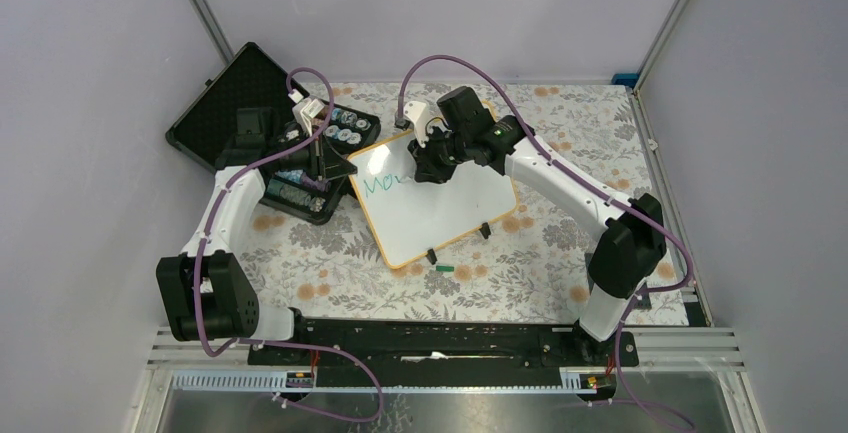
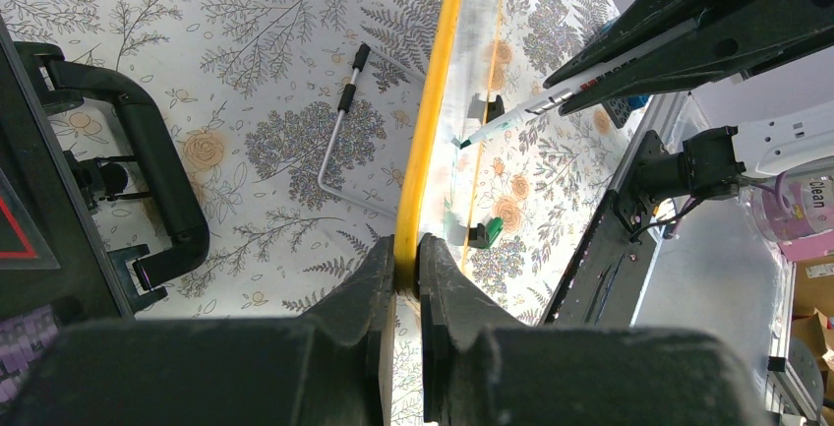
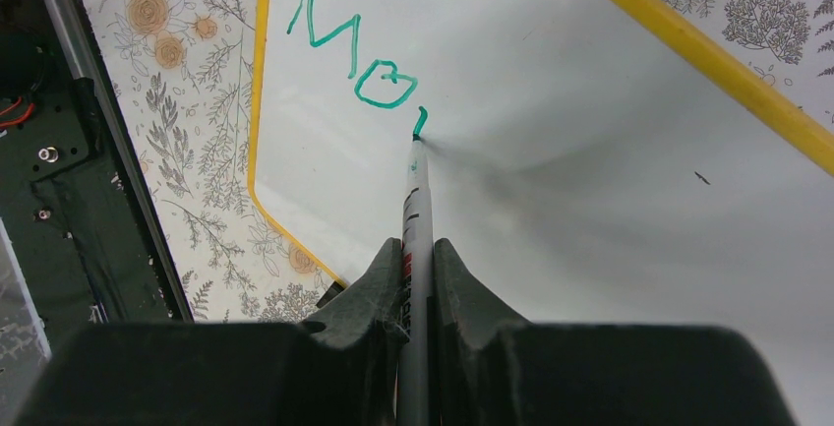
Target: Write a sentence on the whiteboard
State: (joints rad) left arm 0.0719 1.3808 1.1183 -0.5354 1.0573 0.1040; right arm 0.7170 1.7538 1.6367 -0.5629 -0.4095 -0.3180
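The whiteboard [image 1: 440, 203] lies tilted on the floral table, white with an orange-yellow rim and two black clip feet. My left gripper [image 1: 340, 168] is shut on its left rim [image 2: 418, 200]. My right gripper [image 1: 432, 168] is shut on a white marker [image 3: 414, 219] whose green tip touches the board [image 3: 590, 200]. Green writing [image 3: 354, 52] reads "Mo" with a short stroke begun after it; it also shows in the top view [image 1: 382, 184]. In the left wrist view the marker [image 2: 511, 121] meets the board's face.
An open black foam-lined case [image 1: 235, 103] with a tray of small items [image 1: 340, 133] stands at the back left. A green cap [image 1: 444, 268] lies on the table below the board. A thin metal rod with black grips [image 2: 339, 121] behind the board is its stand.
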